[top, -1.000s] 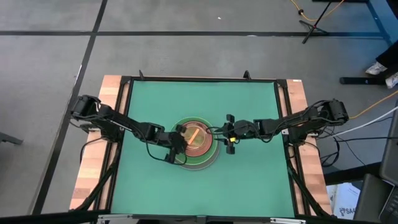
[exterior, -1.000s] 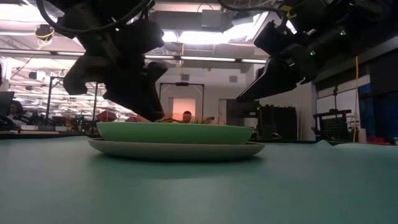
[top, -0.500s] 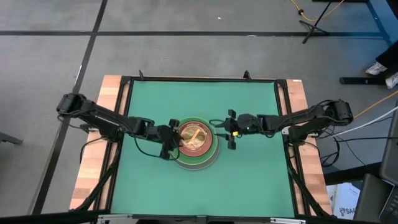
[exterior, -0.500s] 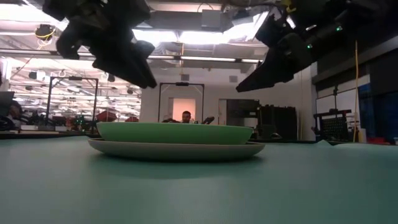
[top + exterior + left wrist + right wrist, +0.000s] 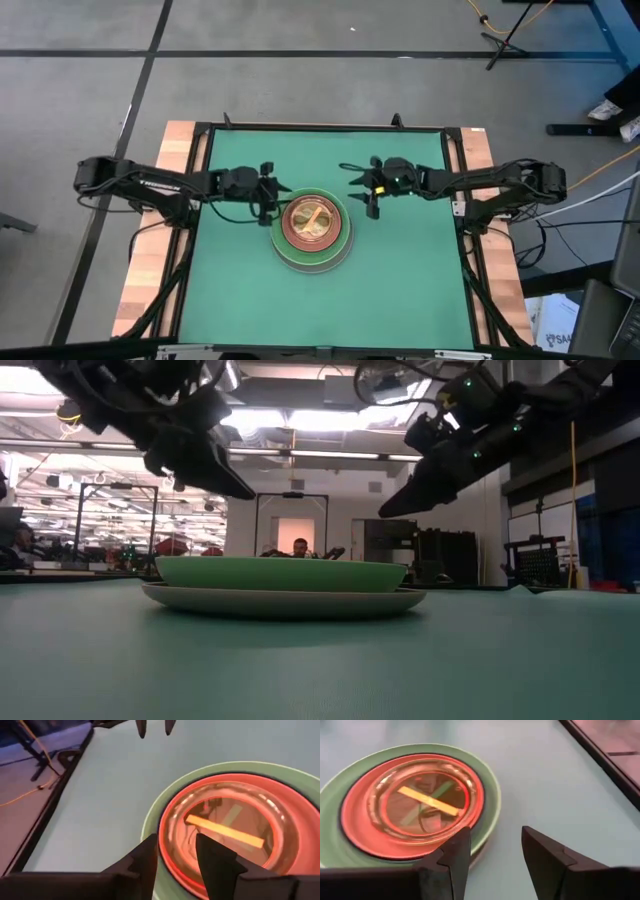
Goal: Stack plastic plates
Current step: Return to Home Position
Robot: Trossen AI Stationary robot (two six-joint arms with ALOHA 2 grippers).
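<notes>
The plates form one stack (image 5: 312, 232) at the table's middle. A grey-white plate (image 5: 280, 601) lies at the bottom with a light green one (image 5: 280, 573) on it. Above them sit a dark green rim, a salmon plate (image 5: 355, 827) and a translucent orange plate (image 5: 225, 825) on top, with lime and yellow streaks showing through it. My left gripper (image 5: 266, 195) hangs open above the table just off the stack's far-left rim, its fingers (image 5: 177, 840) apart. My right gripper (image 5: 364, 187) hangs open off the stack's far-right side, clear of the plates (image 5: 495, 832).
Green mat (image 5: 400, 280) covers the table inside a dark frame (image 5: 455, 200), with wooden strips (image 5: 150, 270) along both sides. Bare mat lies all around the stack. The room beyond shows lights, racks and a distant person (image 5: 300, 546).
My left gripper has lifted off the stack's left rim and drawn back up, toward the table's left and far edge. My right gripper has risen and moved toward the far edge. The stack has stayed where it was.
</notes>
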